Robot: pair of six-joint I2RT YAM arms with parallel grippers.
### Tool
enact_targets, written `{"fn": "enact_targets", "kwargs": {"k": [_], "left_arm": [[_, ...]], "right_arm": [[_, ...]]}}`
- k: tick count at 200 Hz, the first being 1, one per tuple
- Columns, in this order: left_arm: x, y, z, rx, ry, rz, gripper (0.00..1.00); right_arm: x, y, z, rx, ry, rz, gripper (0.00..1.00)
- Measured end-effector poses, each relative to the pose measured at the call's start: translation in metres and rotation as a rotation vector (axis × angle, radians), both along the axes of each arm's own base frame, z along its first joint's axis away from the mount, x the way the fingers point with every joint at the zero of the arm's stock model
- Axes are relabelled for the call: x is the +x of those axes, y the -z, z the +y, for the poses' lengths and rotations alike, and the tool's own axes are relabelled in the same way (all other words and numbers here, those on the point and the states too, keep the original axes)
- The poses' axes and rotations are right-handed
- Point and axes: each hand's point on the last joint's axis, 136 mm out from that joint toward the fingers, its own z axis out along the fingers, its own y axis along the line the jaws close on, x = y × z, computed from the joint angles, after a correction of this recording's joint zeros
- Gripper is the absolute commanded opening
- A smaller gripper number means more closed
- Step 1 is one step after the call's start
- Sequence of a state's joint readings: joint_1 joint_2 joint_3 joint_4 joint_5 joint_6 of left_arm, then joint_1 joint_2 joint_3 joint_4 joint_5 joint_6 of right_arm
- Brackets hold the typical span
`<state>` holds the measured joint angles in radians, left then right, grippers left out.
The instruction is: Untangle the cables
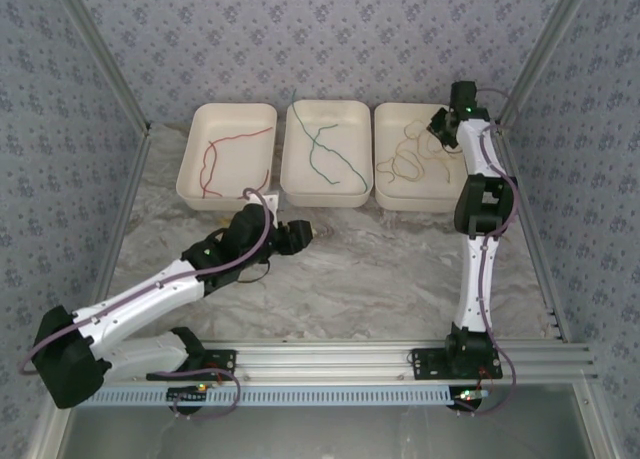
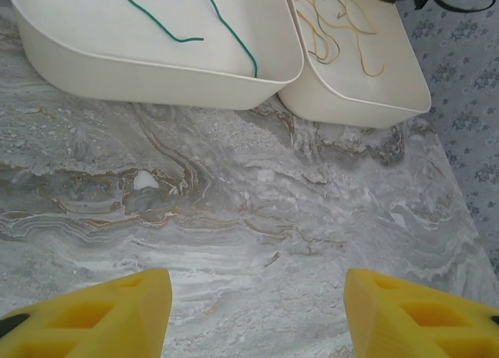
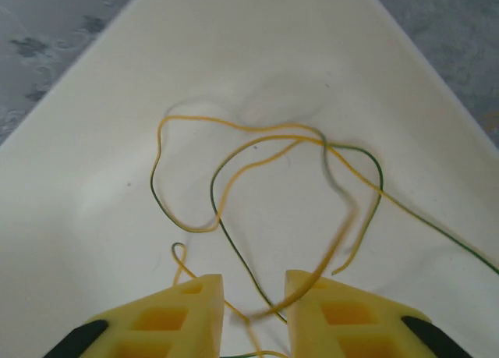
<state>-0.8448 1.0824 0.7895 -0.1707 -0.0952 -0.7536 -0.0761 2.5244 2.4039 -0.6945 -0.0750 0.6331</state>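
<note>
Marble-patterned desk, walls in grey floral paper.
Left gripper spread wide above the desk; right gripper slightly parted over yellow cables in a white tray.

You face a grey-veined marble tabletop, boxed by walls of pale blue floral wallpaper, an aluminium rail along its near edge.

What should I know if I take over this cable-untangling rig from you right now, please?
Left gripper: open, empty, over the marble table before the middle tray.
Right gripper: open over the right tray, a blurred yellow strand between its fingers.
Red cable in the left tray, green cable in the middle tray, yellow cables in the right tray.
Done: colours sorted by tray.
Left: yellow cables cross in loops; probably spread them.
</note>
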Motion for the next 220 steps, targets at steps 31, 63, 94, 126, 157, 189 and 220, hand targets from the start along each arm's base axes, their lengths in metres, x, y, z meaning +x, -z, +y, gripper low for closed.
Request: {"fn": "enact_targets", "kwargs": {"k": [31,63,94,126,157,189,220], "left_arm": [[-0.005,-0.006,0.012,0.002,-0.024,-0.005,0.63],[-0.009,-0.010,0.026,0.014,-0.067,-0.006,0.64],[-0.012,-0.005,0.048,0.053,-0.135,0.018,0.65],[-0.011,0.004,0.088,0.088,-0.258,0.077,0.68],[-0.009,0.010,0.138,0.095,-0.414,0.137,0.64],[-0.015,0.055,0.172,0.125,-0.508,0.257,0.65],[-0.028,0.108,0.187,0.151,-0.544,0.400,0.70]], "right_arm": [[-0.008,0.010,-0.002,-0.004,0.013,0.042,0.46],[-0.025,0.009,-0.001,-0.032,0.014,0.076,0.53],[-0.033,-0.041,0.007,-0.059,0.003,0.006,0.60],[-0.048,-0.141,0.013,-0.077,0.006,-0.170,0.60],[-0.101,-0.228,0.020,-0.105,0.004,-0.351,0.58],[-0.181,-0.270,0.072,-0.116,-0.110,-0.512,0.57],[-0.263,-0.241,0.177,-0.053,-0.396,-0.576,0.58]]}}
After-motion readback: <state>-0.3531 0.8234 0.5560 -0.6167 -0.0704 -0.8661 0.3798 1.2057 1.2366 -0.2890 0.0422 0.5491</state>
